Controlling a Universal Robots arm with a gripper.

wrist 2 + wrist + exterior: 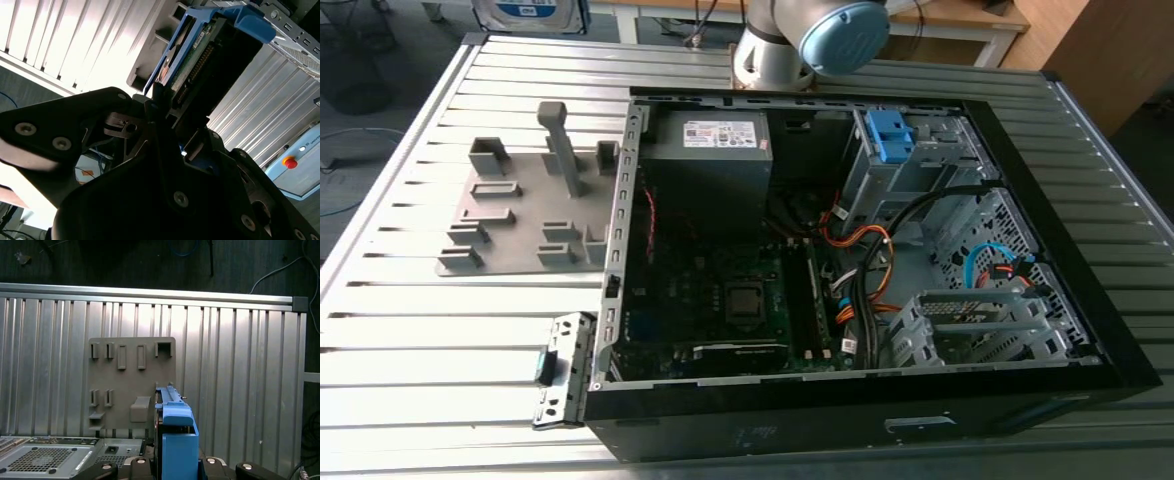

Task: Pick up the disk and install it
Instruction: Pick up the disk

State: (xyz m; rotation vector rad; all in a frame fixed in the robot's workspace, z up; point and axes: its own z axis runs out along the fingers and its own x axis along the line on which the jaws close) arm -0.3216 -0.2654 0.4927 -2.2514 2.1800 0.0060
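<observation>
Pickup looks done: the end effector (165,107) is clamped on the disk (197,55), which hangs above the tabletop (240,390) near the case (1067,250), not yet installed.

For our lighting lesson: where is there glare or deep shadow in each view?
Exterior view: glare whitens the ribbed table at the exterior view's left; the computer case interior is dark. Second wrist view: the table burns white behind the dark pincer holding the disk. First wrist view: even light, mild sheen on the ribs.
</observation>
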